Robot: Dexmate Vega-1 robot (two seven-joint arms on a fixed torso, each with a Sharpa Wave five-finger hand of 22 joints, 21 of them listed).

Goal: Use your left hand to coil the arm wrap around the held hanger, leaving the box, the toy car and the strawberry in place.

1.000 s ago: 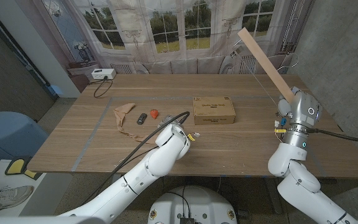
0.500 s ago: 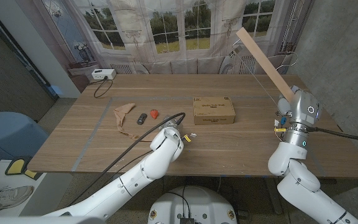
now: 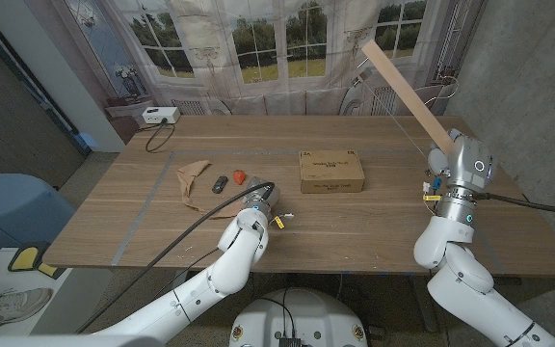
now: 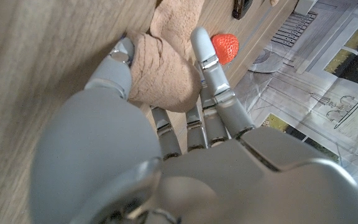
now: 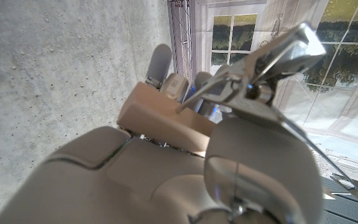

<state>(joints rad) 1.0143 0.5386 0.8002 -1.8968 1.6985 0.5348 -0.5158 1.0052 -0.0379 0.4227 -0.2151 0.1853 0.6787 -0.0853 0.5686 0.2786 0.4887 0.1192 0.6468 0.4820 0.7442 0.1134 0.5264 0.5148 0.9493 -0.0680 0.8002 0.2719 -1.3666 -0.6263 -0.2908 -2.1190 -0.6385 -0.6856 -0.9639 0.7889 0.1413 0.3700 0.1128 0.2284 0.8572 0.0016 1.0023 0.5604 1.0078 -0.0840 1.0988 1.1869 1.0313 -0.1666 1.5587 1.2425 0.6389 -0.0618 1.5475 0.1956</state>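
- The left hand (image 3: 263, 204) hangs over the bench's (image 3: 374, 222) near half, left of its middle. From the head view its finger state cannot be told.
- The left wrist view settles that: the left hand's (image 4: 166, 143) fingers (image 4: 205, 53) are closed on a bunched end of the arm wrap (image 4: 166, 81), thumb on one side and a finger on the other, gripping the cloth.
- That wrist view also brings one strawberry (image 4: 225, 47) up close, just past the cloth.
- In the head view the arm wrap (image 3: 193, 179), a single tan cloth, lies crumpled towards the bench's left side, trailing towards the near edge.
- Just beside it sit one dark toy car (image 3: 219, 183) and one strawberry (image 3: 240, 175), close together.
- One flat cardboard box (image 3: 331, 171) lies near the middle of the bench, well apart from the cloth.
- The right hand (image 3: 448, 173) is raised by the bench's right edge, gripping one hanger (image 3: 403, 82) whose wooden bar slants up and away.
- The right wrist view shows the right hand (image 5: 166, 155) closed round the hanger's bar (image 5: 166, 121), with its metal hook visible.
- One white device (image 3: 160, 115) with a black cable sits at the far left corner.
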